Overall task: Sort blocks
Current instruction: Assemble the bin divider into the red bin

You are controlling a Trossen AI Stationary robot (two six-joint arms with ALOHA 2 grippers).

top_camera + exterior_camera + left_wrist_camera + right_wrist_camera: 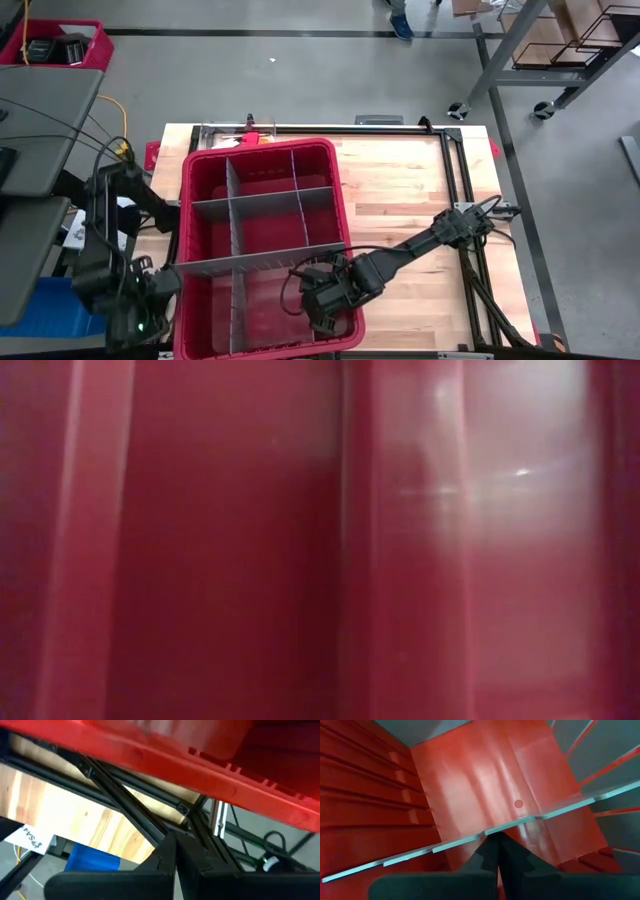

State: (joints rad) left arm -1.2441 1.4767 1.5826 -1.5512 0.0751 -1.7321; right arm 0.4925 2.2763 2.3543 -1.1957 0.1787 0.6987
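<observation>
Blocks: none visible in any bin compartment, so their direction from either tool cannot be told.
Right tool [498, 851]: fingers closed, empty, touching a grey divider [510, 826] inside the red bin [340, 190].
Left tool [176, 855]: fingers together, empty, outside the bin's near-left corner.

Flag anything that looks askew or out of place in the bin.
One grey divider sheet has slipped from the grid: it runs slanted across the red bin, its left end poking over the wall. The right gripper is inside the bin.

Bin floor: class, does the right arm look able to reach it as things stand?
Probably yes: the right gripper, shut, is inside the bin's near right compartment, open from above; only a divider edge lies just ahead of its fingertips.
</observation>
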